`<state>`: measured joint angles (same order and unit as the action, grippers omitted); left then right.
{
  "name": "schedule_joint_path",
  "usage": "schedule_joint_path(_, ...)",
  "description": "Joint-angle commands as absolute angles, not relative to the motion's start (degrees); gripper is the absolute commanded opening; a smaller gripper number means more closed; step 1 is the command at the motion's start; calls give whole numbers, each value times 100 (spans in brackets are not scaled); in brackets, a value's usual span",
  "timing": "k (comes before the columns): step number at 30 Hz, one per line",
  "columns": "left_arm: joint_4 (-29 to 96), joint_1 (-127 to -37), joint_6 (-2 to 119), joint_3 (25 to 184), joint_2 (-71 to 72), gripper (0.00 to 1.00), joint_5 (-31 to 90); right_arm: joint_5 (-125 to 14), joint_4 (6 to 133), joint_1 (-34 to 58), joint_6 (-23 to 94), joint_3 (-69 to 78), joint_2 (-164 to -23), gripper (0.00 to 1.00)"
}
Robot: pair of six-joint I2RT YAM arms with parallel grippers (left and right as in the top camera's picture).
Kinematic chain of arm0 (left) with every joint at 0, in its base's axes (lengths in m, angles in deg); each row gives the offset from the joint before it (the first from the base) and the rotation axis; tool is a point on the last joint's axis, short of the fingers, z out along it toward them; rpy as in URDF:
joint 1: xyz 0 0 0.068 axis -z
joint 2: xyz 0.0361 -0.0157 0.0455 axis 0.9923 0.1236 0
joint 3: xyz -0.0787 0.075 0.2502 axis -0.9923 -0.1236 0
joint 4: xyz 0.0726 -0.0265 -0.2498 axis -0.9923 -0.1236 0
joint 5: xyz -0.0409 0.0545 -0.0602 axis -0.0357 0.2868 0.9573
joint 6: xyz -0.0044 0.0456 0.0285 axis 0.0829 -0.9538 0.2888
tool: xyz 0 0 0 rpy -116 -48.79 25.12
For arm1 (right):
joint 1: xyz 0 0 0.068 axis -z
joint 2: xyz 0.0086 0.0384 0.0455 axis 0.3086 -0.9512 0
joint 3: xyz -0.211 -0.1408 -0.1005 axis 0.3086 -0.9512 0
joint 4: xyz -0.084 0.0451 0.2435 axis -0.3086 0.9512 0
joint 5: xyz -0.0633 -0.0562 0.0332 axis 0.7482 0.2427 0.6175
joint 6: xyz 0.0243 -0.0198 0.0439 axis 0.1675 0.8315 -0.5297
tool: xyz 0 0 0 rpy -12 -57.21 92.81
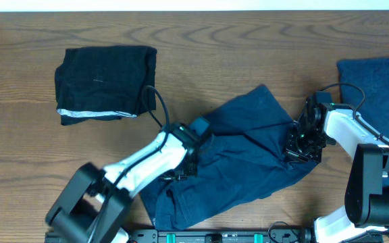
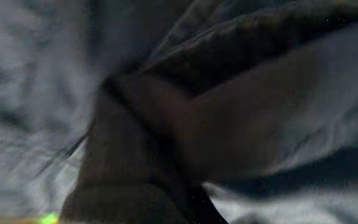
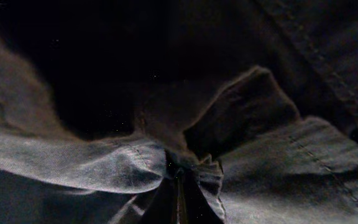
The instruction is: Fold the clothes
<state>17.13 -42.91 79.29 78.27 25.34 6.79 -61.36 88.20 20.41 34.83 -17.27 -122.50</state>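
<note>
Navy-blue shorts lie crumpled across the middle of the table. My left gripper sits on their left part, shut, with cloth bunched at it. In the left wrist view blurred navy cloth fills the frame and hides the fingers. My right gripper is at the shorts' right edge. In the right wrist view it is shut on a pinched fold of the navy cloth. A folded black piece with a white edge strip lies at the back left. Another navy piece lies at the far right.
The wooden table shows bare between the black piece and the shorts. Black cables run from the left arm over the table near the black piece. The right arm's white links lie beside the far-right navy piece.
</note>
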Motion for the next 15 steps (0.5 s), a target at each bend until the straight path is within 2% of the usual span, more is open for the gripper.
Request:
schedule_joint_path(1,1927,-4449,7655,7761,2954,6,1234,-5817,8508,2004,3518,-1799,-12505,1)
schedule_joint_path(9,2659,-4801,6866,7801,3209,6,1237,-5852,8265,2004,3527,-1799,-12505,1)
schedule_joint_path(15,3674,-5393,6291,7822,3212,6,1234,-6179,7924,2004,3440,-1799,-12505,1)
